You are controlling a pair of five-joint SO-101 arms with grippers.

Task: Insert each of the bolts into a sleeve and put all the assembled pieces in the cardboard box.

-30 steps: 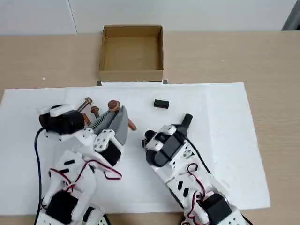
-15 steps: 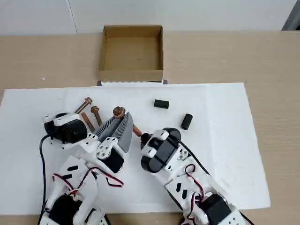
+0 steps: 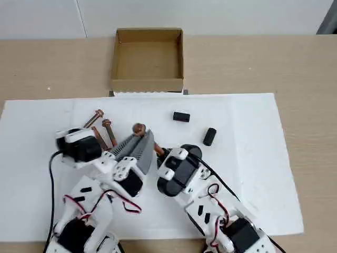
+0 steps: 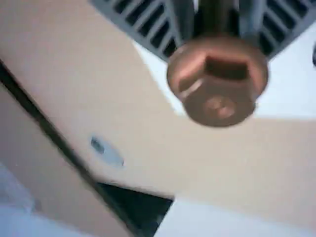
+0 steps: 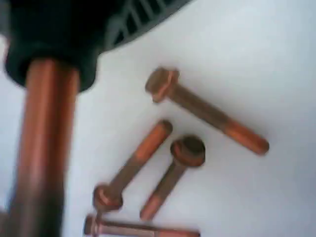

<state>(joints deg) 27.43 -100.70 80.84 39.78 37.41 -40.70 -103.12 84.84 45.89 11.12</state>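
Observation:
My left gripper [image 3: 141, 139] is shut on a copper bolt [image 3: 139, 128], its hex head [image 4: 217, 81] sticking out past the grey fingers [image 4: 143, 19]. The bolt's shaft slants toward my right gripper [image 3: 162, 157], which is shut on a black sleeve [image 5: 49, 44]. In the right wrist view the shaft [image 5: 42, 148] enters that sleeve. Two more black sleeves [image 3: 181, 116] [image 3: 209, 136] lie on the white paper. Loose bolts [image 3: 93, 118] [image 3: 108, 131] rest to the left of the left gripper. The cardboard box [image 3: 147, 84] stands open at the far edge.
A white paper sheet [image 3: 253, 174] covers the near part of the wooden table [image 3: 263, 63]. Several loose bolts [image 5: 207, 111] [image 5: 173, 173] lie under the right wrist camera. Both arm bodies crowd the near middle of the sheet.
The left gripper has carried its bolt to the right and nearer. The right arm has drawn back and to the left, away from a loose sleeve, and now meets the bolt's shaft.

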